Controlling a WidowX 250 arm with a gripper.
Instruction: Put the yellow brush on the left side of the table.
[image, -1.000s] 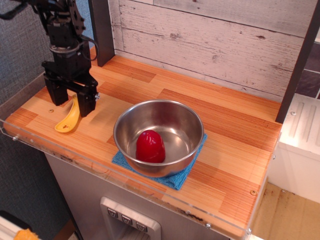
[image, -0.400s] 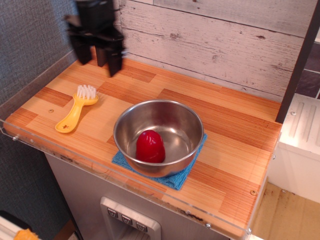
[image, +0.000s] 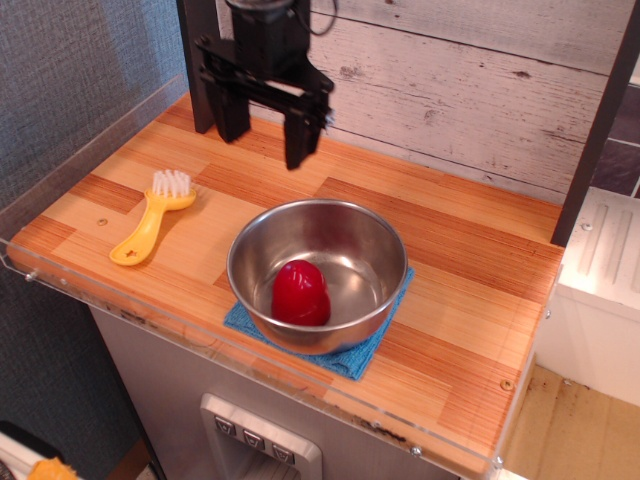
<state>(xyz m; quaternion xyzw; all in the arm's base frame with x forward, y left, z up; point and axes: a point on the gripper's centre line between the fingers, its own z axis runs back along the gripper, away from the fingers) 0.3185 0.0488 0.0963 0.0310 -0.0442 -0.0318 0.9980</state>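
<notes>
The yellow brush (image: 151, 219) lies flat on the left side of the table (image: 470, 290), white bristles toward the back, holed handle end toward the front edge. My gripper (image: 266, 138) hangs above the back of the table, up and to the right of the brush and well apart from it. Its two black fingers are spread open with nothing between them.
A steel bowl (image: 318, 272) with a red object (image: 301, 293) inside stands on a blue cloth (image: 345, 355) at the table's middle front. A clear acrylic rim (image: 90, 290) edges the table. A whitewashed plank wall (image: 450, 90) stands behind.
My gripper let go of the brush, rose from it and moved right along the back of the table. The brush has stayed where it was left.
</notes>
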